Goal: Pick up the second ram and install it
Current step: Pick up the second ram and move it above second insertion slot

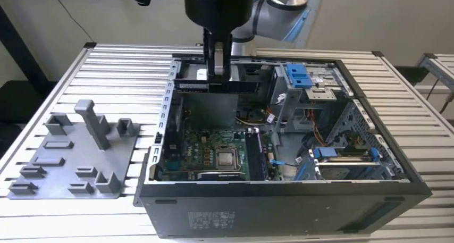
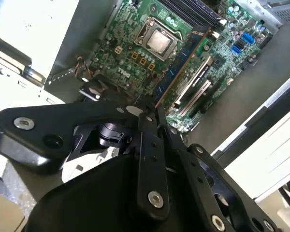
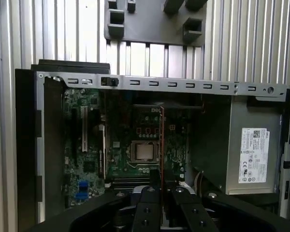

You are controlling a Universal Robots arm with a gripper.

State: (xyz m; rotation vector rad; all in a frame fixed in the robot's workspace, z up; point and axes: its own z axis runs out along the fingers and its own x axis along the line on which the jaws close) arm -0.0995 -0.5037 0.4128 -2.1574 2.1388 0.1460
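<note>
Gripping the second ram [image 1: 190,85], a thin, long, dark memory circuit-board stick, my end effector [image 1: 218,78] hangs over the open black metal computer case [image 1: 284,200] on the ribbed aluminium bench [image 1: 120,67]. The fingers are closed nearly together, pinching the stick at about its middle, so that it lies level with both ends jutting out to either side. It is held in the air near the top edge of the case, clear of the green motherboard [image 1: 202,147] below.

In the first wrist view the stick appears edge-on as a narrow line running out from the end effector [image 2: 152,108] [image 3: 160,186], across the board and past the square silver processor [image 2: 159,41] [image 3: 144,151]. The long black plastic memory slots [image 1: 255,155] lie on the board beside that processor, well below the stick and not touching it.

A grey metal power-supply box [image 3: 249,150] fills one end of the case. Blue plastic drive brackets [image 1: 299,75] sit towards the exterior view's right. On the bench at the exterior view's left, just beside the case, rests a grey plastic fixture plate with upright pegs [image 1: 71,158].
</note>
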